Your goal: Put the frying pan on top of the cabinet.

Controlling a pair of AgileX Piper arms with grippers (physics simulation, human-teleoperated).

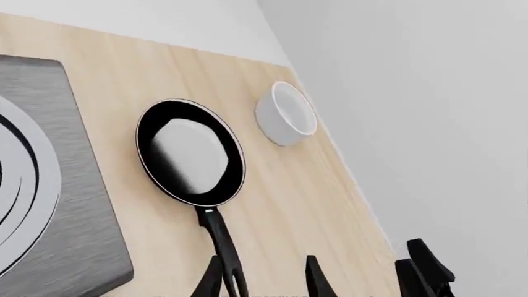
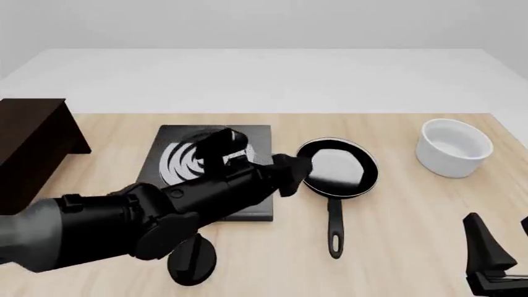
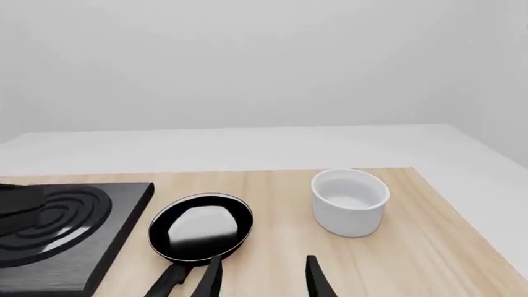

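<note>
On the wood table (image 2: pixel 396 216), I should move my wide-open left gripper (image 1: pixel 264 278) over to the frying pan (image 2: pixel 337 167) handle.

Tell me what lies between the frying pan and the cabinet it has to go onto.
In the front view, the black stove slab lies flat on the table between the frying pan and the cabinet. The left arm itself also stretches across that stretch, over the slab. Both sit low, so a lifted pan could likely pass above.
</note>
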